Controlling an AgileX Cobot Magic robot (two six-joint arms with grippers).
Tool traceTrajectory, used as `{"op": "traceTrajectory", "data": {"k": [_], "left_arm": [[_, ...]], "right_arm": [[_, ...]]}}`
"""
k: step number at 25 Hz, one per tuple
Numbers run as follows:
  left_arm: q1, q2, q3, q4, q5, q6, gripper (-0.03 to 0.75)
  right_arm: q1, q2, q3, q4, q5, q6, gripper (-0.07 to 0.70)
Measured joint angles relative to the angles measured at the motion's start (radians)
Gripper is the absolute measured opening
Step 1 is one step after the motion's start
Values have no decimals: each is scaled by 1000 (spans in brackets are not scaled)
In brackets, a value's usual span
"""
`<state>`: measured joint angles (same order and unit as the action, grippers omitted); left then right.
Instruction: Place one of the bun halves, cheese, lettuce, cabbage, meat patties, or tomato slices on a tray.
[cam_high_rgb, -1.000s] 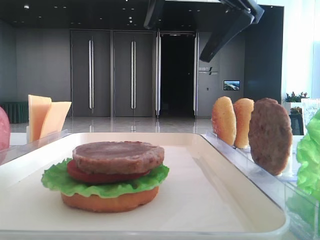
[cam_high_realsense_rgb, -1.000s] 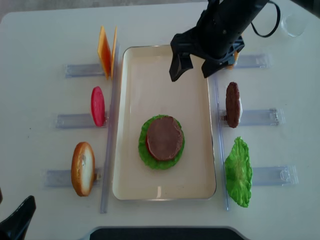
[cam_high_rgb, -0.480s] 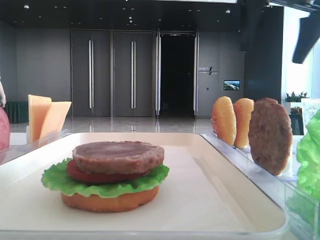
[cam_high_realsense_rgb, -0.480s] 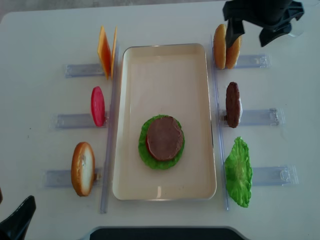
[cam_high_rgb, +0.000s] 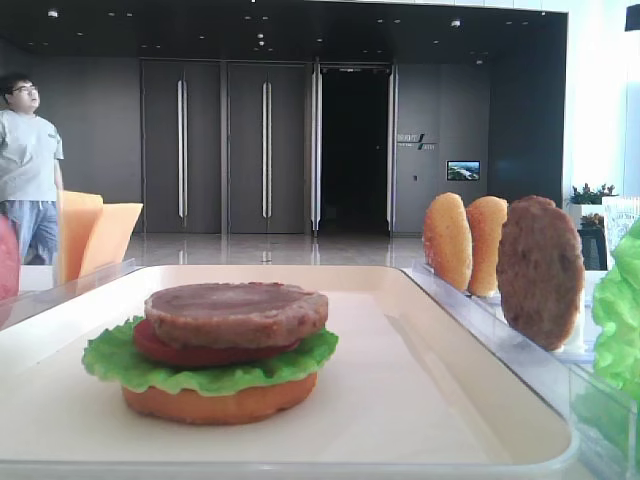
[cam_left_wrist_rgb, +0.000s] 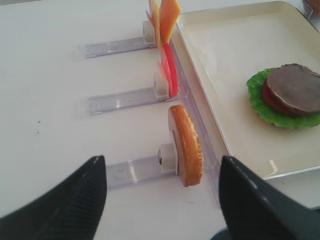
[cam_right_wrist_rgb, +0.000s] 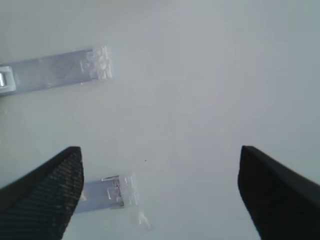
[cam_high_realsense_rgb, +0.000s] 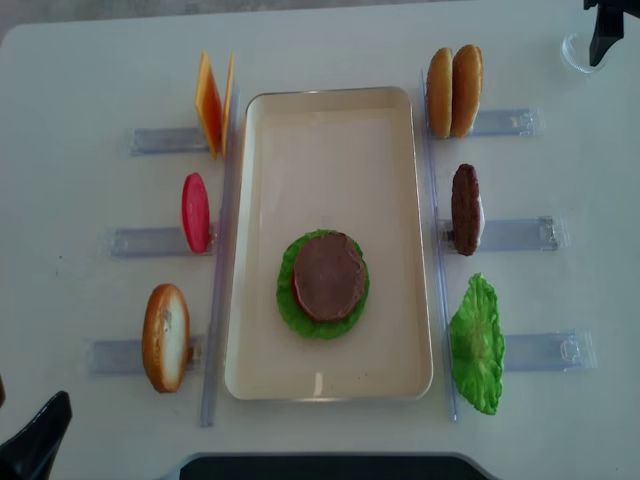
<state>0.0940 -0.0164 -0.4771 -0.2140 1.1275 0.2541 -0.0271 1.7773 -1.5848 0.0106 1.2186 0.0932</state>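
Overhead view first: we see the tray (cam_high_realsense_rgb: 330, 150) lying on a white table (cam_high_realsense_rgb: 80, 80) with its long axis running from the far edge toward the near edge of the picture. A little nearer than its middle sits a stack, and the top layer is a meat patty (cam_high_realsense_rgb: 328, 276) lying flat, its round face turned straight up. Under it a red tomato slice (cam_high_realsense_rgb: 295, 290) peeks out on the left, then a green lettuce leaf (cam_high_realsense_rgb: 290, 310). From the low side view we can also make out a bun half (cam_high_rgb: 215, 400) at the bottom of the stack, flat on the tray. A second meat patty (cam_high_realsense_rgb: 465, 209) stands on edge in a clear holder (cam_high_realsense_rgb: 520, 234) just right of the tray, its faces turned toward the tray and the right edge of the table. Two more bun halves (cam_high_realsense_rgb: 453, 91) stand upright beyond it, and another lettuce leaf (cam_high_realsense_rgb: 477, 343) nearer. Left of the tray stand cheese slices (cam_high_realsense_rgb: 212, 103), a tomato slice (cam_high_realsense_rgb: 195, 212) and a bun half (cam_high_realsense_rgb: 165, 337), all on edge. Our right gripper (cam_right_wrist_rgb: 160, 195) hangs over bare table with its jaws spread wide and nothing between them. Our left gripper (cam_left_wrist_rgb: 162, 200) sits near the left bun half, jaws likewise wide apart and empty. A person (cam_high_rgb: 28, 165) stands in the background.
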Motion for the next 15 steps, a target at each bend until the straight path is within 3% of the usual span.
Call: {"op": "traceTrajectory", "data": {"k": [9, 15], "left_arm": [[0, 0, 0, 0, 0, 0, 535], [0, 0, 0, 0, 0, 0, 535]], "right_arm": [[-4, -14, 0, -11, 1, 6, 592], [-3, -136, 0, -11, 2, 23, 592]]}}
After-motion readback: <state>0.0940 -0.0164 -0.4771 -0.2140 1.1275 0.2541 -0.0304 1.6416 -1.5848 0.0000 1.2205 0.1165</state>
